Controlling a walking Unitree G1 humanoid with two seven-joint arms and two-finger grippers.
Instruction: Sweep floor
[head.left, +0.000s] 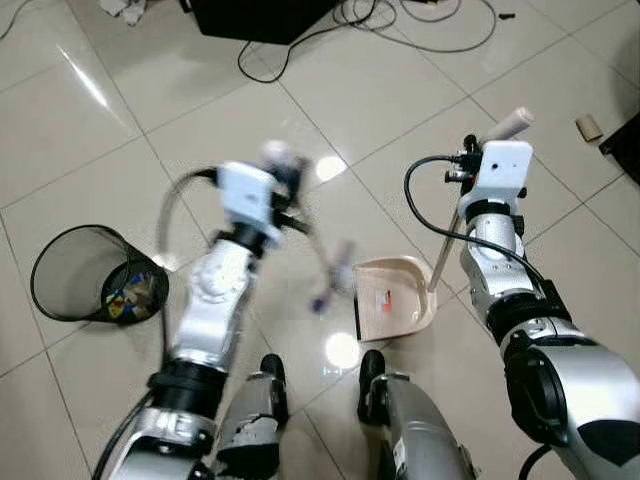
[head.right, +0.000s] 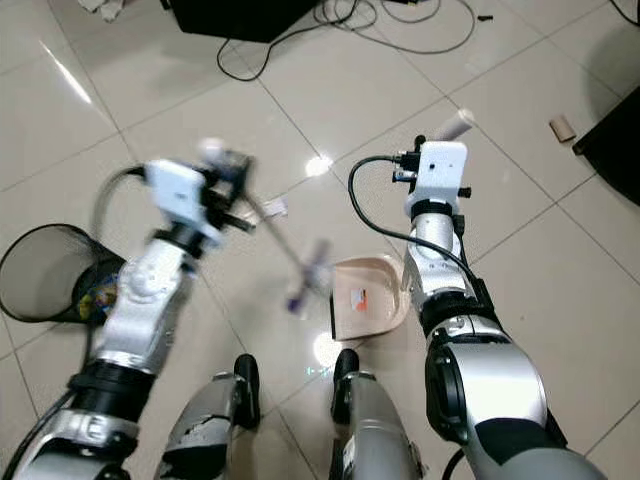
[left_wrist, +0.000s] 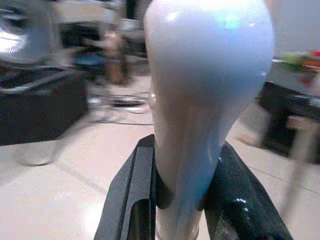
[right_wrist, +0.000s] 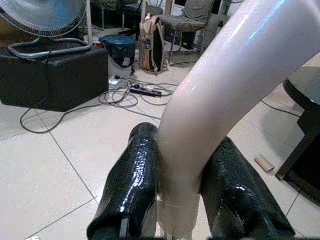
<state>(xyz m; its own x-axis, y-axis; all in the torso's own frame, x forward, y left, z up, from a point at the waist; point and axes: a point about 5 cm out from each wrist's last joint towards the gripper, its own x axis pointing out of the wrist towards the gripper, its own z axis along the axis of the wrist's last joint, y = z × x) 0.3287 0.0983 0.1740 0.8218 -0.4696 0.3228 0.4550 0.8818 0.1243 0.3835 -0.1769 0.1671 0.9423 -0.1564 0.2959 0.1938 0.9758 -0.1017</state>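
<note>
My left gripper (left_wrist: 180, 200) is shut on the pale blue broom handle (left_wrist: 205, 100). The thin broom (head.left: 322, 262) slants down from that hand to a blurred head just left of the dustpan. A beige dustpan (head.left: 392, 296) rests on the tiles in front of my feet, with a small bit of orange debris inside it. Its cream handle (right_wrist: 225, 100) rises to my right gripper (right_wrist: 187, 200), which is shut on it. The handle's tip (head.left: 508, 124) sticks up above the right wrist.
A black mesh waste bin (head.left: 90, 276) with colourful rubbish stands on the floor at my left. Black cables (head.left: 400, 25) and a black box (head.left: 262, 15) lie ahead. A cardboard roll (head.left: 589, 127) lies at the far right beside dark furniture. My two feet (head.left: 320, 385) are below the dustpan.
</note>
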